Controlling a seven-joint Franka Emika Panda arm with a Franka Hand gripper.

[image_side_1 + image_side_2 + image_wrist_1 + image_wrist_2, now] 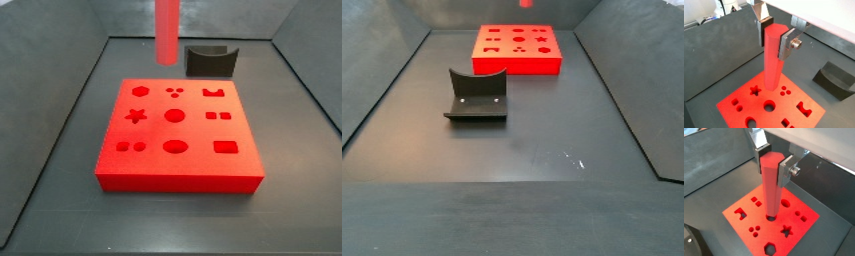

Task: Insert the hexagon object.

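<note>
Basically the gripper (776,34) is clamped on the upper part of the hexagon object (773,60), a long red-pink rod, with one silver finger (788,44) flat against a side face and the other on the opposite face. The rod hangs straight down from the fingers, long axis upright, so the thing to insert is directly below the gripper, not off to any side.

In both wrist views the rod's lower end is over the red block (734,107), the flat one with shaped holes. In a wrist view the tip (771,217) looks lined up with a dark hole near the block's middle, but whether it has entered or only hovers just above I cannot tell.

In a side view the rod (167,32) shows above the block (174,180), with its lower end clear of the block's top face and toward the block's back-left part; the gripper itself is cut off at the top there. The hexagon hole (140,91) sits at that back-left corner of the block.

The dark curved holder (210,60) stands just behind the block, apart from the rod.

Likely next: keep the rod vertical, match its flats to the hexagon hole, go straight down. Risk: faces turned off from the hole, so it jams on the rim.
</note>
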